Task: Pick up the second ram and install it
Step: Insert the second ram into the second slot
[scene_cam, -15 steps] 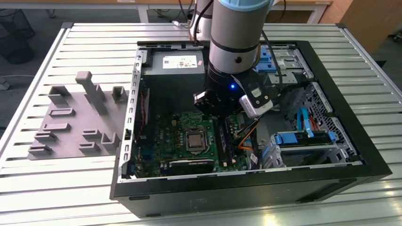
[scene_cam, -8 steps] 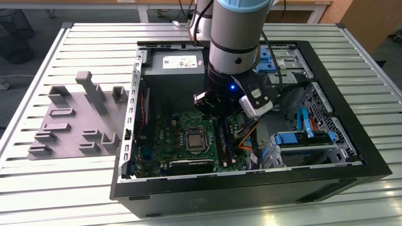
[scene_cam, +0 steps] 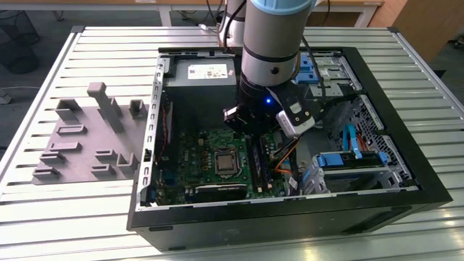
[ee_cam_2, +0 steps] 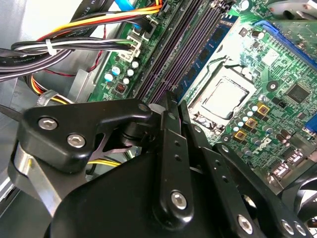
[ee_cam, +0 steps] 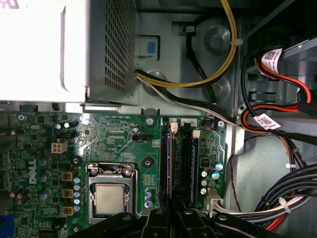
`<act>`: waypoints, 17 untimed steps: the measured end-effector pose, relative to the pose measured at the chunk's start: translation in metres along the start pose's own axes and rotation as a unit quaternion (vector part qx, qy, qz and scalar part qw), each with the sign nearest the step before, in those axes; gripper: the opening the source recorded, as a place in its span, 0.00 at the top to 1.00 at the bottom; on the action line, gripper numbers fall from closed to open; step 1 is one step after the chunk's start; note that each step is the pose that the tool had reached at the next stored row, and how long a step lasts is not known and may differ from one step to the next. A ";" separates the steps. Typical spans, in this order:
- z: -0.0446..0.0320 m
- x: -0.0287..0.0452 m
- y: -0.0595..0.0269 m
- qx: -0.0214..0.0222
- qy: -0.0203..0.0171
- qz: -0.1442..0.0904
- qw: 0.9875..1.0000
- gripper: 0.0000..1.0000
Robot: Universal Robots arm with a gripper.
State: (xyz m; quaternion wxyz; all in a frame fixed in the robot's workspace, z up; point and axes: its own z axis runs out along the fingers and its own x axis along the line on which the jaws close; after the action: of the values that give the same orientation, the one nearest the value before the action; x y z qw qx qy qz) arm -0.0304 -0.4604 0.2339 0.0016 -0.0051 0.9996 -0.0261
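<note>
- While the computer case [scene_cam: 290, 217] lies open on the slatted table [scene_cam: 108, 43], the exterior view has the arm [scene_cam: 272, 49] coming almost straight down into it, wrist turned so the gripper [scene_cam: 252, 130] hangs over the memory slots beside the processor [scene_cam: 226, 162]
- same view: the second ram [scene_cam: 255, 160] looks like a dark strip standing on edge in the slot bank, long axis running from the gripper toward the case's near wall, parallel to the processor's side
- room is tight here: orange cables [scene_cam: 286, 157] and a blue drive bracket [scene_cam: 348, 160] sit on the exterior view's right, and the grey slotted block [scene_cam: 80, 141] is well apart, outside the case on the exterior view's left
- second wrist view: the black fingers [ee_cam_2: 166, 114] are pressed close together, tips right over the purple-tinted slots [ee_cam_2: 168, 59]; can't tell if they're nipping the strip's top edge or just touching it
- a bundle of cables [ee_cam_2: 59, 47] runs just beside the slots, with the motherboard [ee_cam_2: 287, 59] on the other side
- first wrist view: the second ram [ee_cam: 176, 168] runs lengthwise straight under the gripper [ee_cam: 173, 213], between the processor [ee_cam: 110, 198] and a row of capacitors [ee_cam: 205, 181]
- the perforated metal power supply box [ee_cam: 109, 54] sits left of the open case floor past the far end of the slots, with yellow and black wires [ee_cam: 198, 84] crossing there
</note>
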 end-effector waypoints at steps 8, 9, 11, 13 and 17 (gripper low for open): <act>0.0040 -0.0003 -0.0034 0.000 0.000 0.002 1.000 0.86; 0.0043 -0.0003 -0.0042 0.000 0.000 0.002 1.000 0.86; 0.0050 -0.0004 -0.0057 0.000 0.000 0.004 1.000 0.86; 0.0057 -0.0012 -0.0062 0.000 0.000 0.006 1.000 0.86; 0.0061 -0.0021 -0.0063 0.000 0.000 0.007 1.000 0.86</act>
State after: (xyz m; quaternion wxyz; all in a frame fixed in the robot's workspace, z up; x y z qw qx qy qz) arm -0.0282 -0.4670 0.2281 0.0013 0.0016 0.9997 -0.0263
